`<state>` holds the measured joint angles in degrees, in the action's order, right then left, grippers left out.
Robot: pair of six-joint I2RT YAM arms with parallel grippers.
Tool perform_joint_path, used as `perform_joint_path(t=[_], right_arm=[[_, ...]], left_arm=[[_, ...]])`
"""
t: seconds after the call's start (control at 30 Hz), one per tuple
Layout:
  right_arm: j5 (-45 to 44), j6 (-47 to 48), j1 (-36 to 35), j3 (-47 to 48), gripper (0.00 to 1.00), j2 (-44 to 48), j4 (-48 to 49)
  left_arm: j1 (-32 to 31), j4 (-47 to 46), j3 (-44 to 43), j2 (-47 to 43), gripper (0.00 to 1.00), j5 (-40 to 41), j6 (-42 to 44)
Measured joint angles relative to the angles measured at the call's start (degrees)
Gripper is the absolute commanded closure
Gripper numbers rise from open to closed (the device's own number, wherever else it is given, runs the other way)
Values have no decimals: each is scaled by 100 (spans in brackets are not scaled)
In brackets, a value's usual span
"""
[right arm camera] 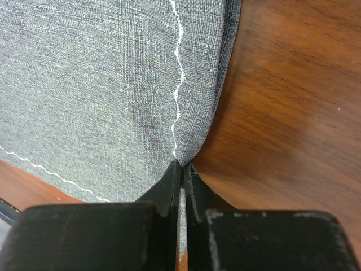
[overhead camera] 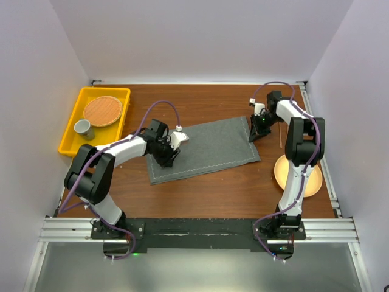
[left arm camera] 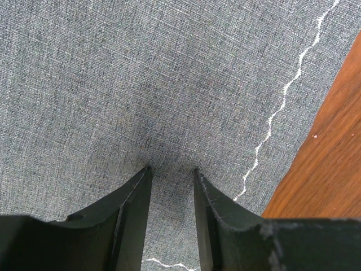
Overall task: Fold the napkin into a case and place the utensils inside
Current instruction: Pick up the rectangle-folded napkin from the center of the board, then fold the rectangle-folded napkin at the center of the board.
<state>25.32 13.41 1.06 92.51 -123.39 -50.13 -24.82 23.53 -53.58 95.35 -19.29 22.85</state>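
The dark grey napkin (overhead camera: 206,149) lies flat as a wide rectangle in the middle of the table. My left gripper (overhead camera: 168,159) is open, and its two fingertips press down on the cloth near the left end, with the stitched hem close by (left arm camera: 172,172). My right gripper (overhead camera: 256,134) is shut on the napkin's right edge and pinches the hem (right arm camera: 181,165). The cloth fills the left wrist view (left arm camera: 141,84) and the left half of the right wrist view (right arm camera: 101,84). One thin copper utensil (overhead camera: 280,135) lies on the wood just left of the right arm's upright part.
A round yellow-orange plate (overhead camera: 285,177) sits at the right, partly under the right arm. A yellow tray (overhead camera: 70,135) at the back left holds a woven round mat (overhead camera: 103,110) and a grey cup (overhead camera: 83,128). White walls enclose the table.
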Motion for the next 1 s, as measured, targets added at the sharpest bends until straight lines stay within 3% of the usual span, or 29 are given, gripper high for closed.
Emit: perform_joint_path(t=[0.07,0.27,0.57,0.73,1.0], right_arm=[[9,-4,0,4,100,0,-9],[149,-39,0,164,100,35,-184],[638,-295,-35,267,100,439,-369],[979,-533,-334,348,100,459,-387],[1469,-1231,-1486,590,100,455,-37]], left_arm=[[-2,-7,0,0,51,-13,-57],[0,-35,-42,-2,23,-68,-352],[511,-208,-153,-221,0,-245,-927],[1078,-365,-221,-428,0,-529,-1281],[1626,-337,-223,-1187,0,-754,-1484]])
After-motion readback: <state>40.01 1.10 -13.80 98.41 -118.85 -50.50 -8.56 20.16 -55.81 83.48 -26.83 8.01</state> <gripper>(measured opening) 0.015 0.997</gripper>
